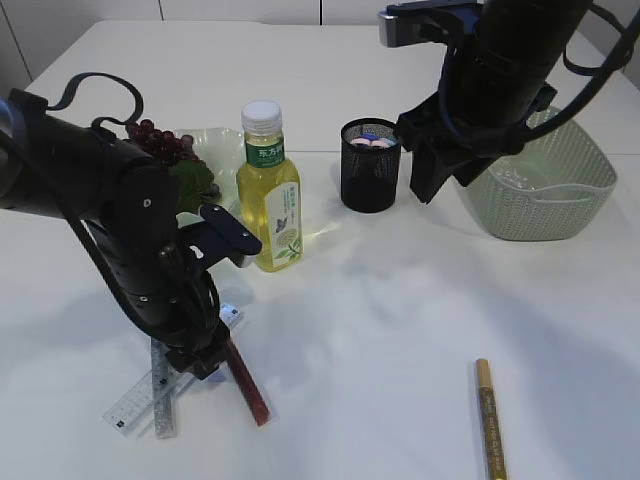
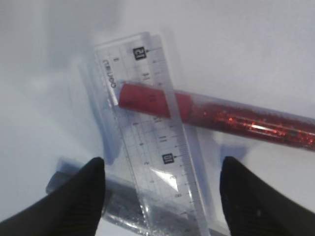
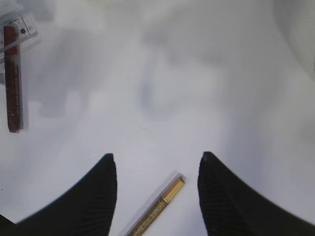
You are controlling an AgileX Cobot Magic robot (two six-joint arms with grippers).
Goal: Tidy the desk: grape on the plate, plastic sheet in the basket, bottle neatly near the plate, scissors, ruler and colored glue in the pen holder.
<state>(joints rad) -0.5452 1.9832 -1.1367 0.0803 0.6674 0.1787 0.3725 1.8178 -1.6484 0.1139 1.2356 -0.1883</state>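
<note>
Two grippers, both with jaws spread and holding nothing.

Left gripper (image 2: 160,196) hangs low over the clear ruler (image 2: 150,132), which lies across the red glitter glue (image 2: 236,118) and a silver glue tube (image 2: 118,209) on the worktop (image 1: 400,320). Right gripper (image 3: 156,191) hovers beside the pen holder (image 1: 369,166) and basket (image 1: 560,190); gold glue (image 1: 490,415) lies well apart. Grapes (image 1: 160,140) sit on the plate (image 1: 215,145) by the bottle (image 1: 268,190).

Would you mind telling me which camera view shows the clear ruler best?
The left wrist view: the ruler fills the frame, markings visible, lying across the red glitter glue. In the exterior view the left arm hides the middle of it, leaving both ends. The right wrist view shows only a corner.
</note>
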